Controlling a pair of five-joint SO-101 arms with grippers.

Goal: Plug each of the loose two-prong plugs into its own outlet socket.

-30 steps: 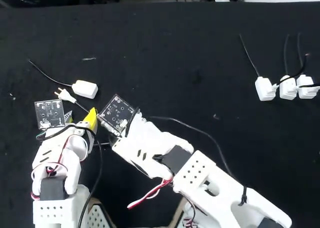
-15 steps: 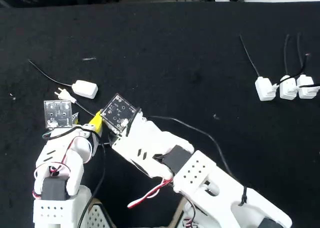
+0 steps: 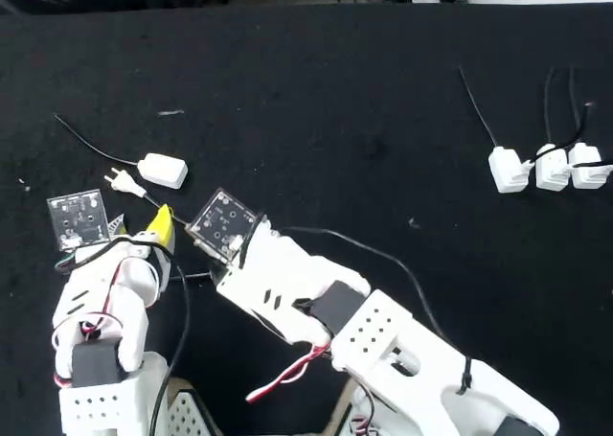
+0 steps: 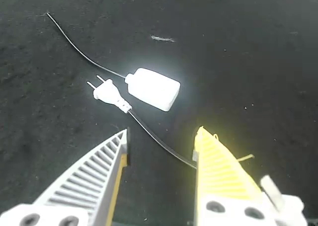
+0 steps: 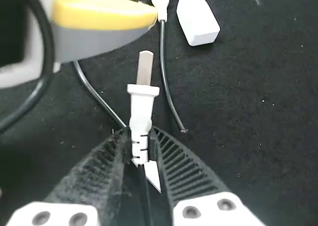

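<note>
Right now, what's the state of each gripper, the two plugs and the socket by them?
left gripper: fingers open, empty.
right gripper: fingers shut on held plug.
held plug: gripped, unplugged.
loose plug: lying on table, unplugged.
outlet socket: lying beside loose plug, nothing plugged in.

The white left arm (image 3: pixel 103 302) and right arm (image 3: pixel 383 335) bore black motors and red wires, the left gripper (image 4: pixel 161 131) partly yellow, the right gripper (image 5: pixel 140 135) ribbed black.

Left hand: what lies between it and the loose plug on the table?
In the left wrist view, only the thin black cord of the loose plug, crossing bare table toward the left hand.
</note>
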